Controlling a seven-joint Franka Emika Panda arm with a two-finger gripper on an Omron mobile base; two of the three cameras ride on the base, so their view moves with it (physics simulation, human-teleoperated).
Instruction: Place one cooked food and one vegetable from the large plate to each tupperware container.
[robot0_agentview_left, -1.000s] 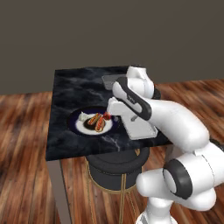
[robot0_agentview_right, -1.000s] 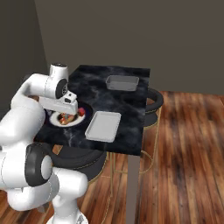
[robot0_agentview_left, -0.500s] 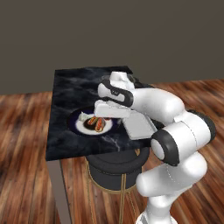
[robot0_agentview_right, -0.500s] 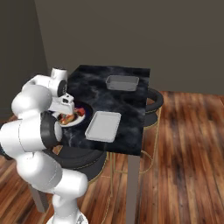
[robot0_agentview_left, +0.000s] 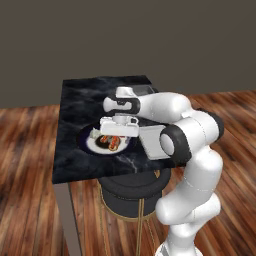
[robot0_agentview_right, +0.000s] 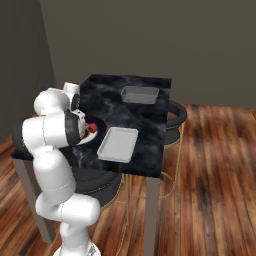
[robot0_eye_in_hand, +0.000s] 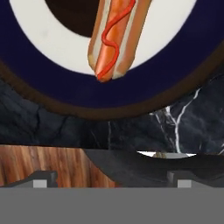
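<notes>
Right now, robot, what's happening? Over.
Tool open, empty, low over round dark-rimmed large plate. Ketchup-striped hot dog on plate. Pale grey rectangular tray and darker grey tray empty. Nothing blocking.

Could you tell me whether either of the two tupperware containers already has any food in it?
No: in the right base view both the pale container and the darker container lie bare on the black marble table.

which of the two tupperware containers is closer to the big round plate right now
The pale grey-white container, at the table's near edge right beside the large plate. The darker grey container sits apart, at the table's far end, well beyond both the plate and the open gripper.
</notes>
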